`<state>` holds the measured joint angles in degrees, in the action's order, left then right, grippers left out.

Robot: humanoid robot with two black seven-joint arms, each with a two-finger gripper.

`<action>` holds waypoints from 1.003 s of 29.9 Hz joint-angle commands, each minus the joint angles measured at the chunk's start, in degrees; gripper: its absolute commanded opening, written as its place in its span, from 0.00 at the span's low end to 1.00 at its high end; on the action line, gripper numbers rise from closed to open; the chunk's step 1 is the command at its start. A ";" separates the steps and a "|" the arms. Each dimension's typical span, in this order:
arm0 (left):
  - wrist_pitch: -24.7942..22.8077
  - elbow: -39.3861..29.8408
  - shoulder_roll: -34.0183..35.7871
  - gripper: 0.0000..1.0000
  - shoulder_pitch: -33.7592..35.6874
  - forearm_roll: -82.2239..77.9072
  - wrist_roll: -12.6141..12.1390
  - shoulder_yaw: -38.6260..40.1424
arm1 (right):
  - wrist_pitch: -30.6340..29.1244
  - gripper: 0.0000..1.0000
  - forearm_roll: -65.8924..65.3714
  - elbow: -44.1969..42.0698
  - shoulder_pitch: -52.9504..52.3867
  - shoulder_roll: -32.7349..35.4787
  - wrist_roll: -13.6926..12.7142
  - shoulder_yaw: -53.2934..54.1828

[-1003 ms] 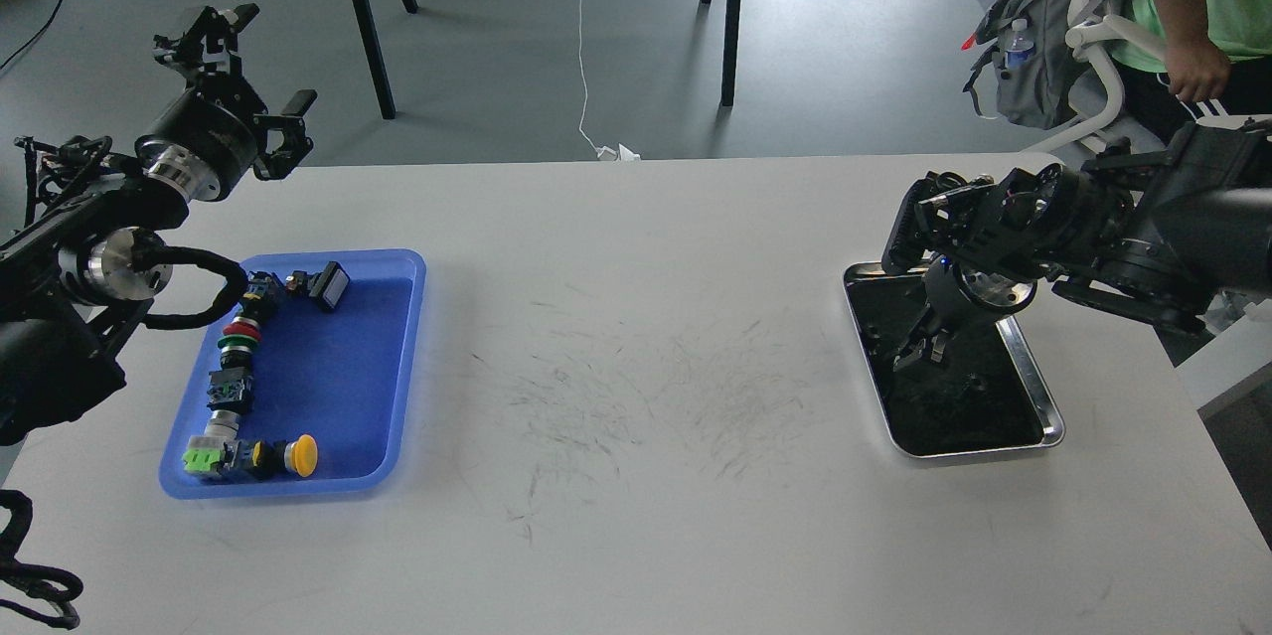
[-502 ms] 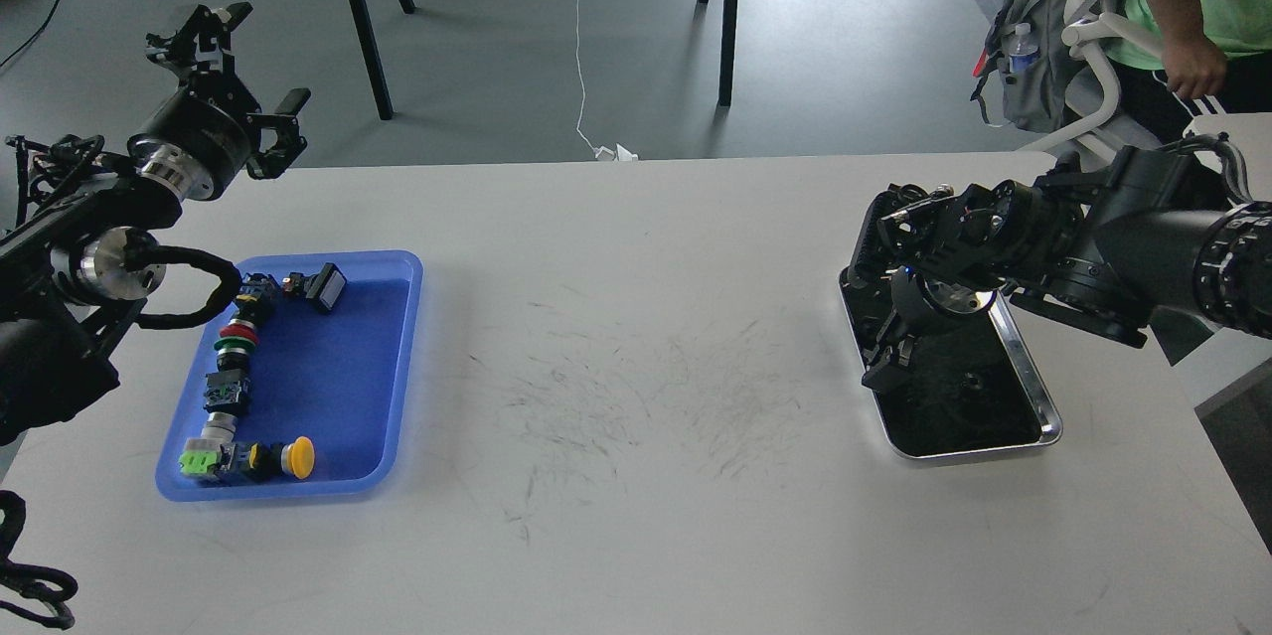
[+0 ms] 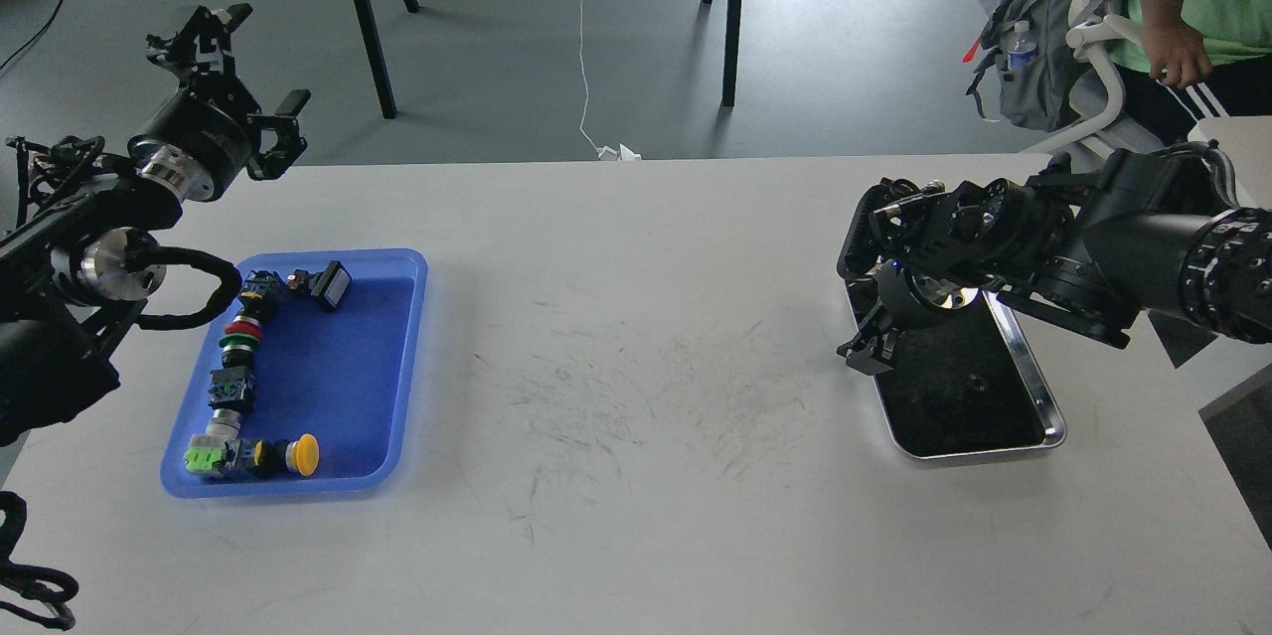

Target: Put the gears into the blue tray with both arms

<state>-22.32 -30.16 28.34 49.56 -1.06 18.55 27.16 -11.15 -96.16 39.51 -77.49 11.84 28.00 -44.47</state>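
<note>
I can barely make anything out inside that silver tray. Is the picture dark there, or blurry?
Head view: the silver tray has a black inside, so small dark parts vanish against it. The right end effector is dark too, its fingers indistinct. The blue tray reads clearly.

One view from my own head, looking forward and down across the table (image 3: 636, 337), both my arms entering its sides.

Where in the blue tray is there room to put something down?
The blue tray is bare across its middle and right side. It is crowded along the left wall, where the push-button switches stand in a row, and at the near-left corner by the yellow one.
</note>
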 commanded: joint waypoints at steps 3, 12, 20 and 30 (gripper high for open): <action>-0.09 0.01 0.40 0.99 0.01 0.00 0.08 0.00 | -0.01 0.80 0.89 0.56 -1.00 0.21 0.00 0.17; -0.09 0.01 0.31 0.99 0.10 0.00 0.08 0.00 | -0.54 0.80 5.37 2.49 -5.13 -0.15 0.00 1.75; -0.09 0.01 0.14 0.99 -0.08 0.00 0.08 0.00 | -0.54 0.79 4.58 5.66 -7.76 0.20 0.00 -5.43; -0.09 0.01 0.14 0.99 -0.17 -0.61 0.09 0.00 | -0.19 0.71 4.32 6.19 -8.39 0.29 0.00 -7.65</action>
<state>-22.42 -30.14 28.50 49.46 -1.66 18.64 27.16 -11.33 -91.83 45.68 -86.13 12.18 28.00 -52.03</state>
